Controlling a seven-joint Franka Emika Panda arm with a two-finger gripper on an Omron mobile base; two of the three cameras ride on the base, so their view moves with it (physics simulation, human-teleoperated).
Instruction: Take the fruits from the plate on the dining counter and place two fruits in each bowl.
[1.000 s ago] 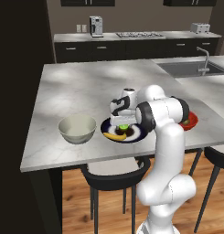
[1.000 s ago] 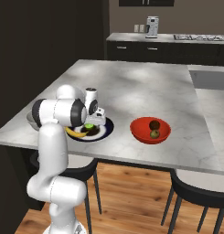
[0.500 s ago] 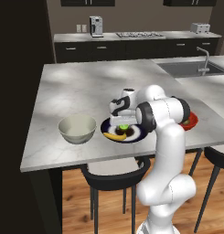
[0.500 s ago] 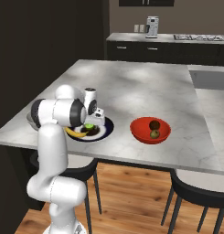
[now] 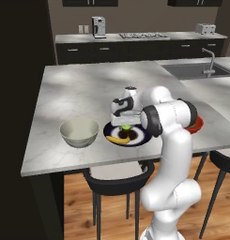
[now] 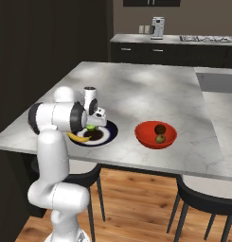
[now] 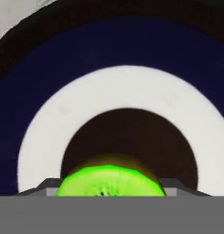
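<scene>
Fruits are in two places on the desk [image 5: 79, 89]. On the plate [image 5: 141, 136], which sits near the front edge, a yellow banana [image 5: 117, 139] lies on the side toward the pale bowl [image 5: 79, 132], and a green round fruit [image 5: 126, 127] is just under the tool [image 5: 125, 124]. In the hand view this green fruit [image 7: 109, 182] sits right between the two finger tips [image 7: 42, 186], over the dark centre of the plate [image 7: 118, 87]. The fingers look closed against its sides, but I cannot tell if they really clamp it, and I cannot tell if the fruit rests on the plate or is a little above it.

From the right side, the red bowl [image 6: 145, 137] stands beside the plate [image 6: 108, 133], apart from it, and holds two fruits: a brownish-dark one [image 6: 159, 129] and a greenish one [image 6: 160, 138], touching each other. The pale bowl stands just beside the plate on its other side and its inside looks bare
</scene>
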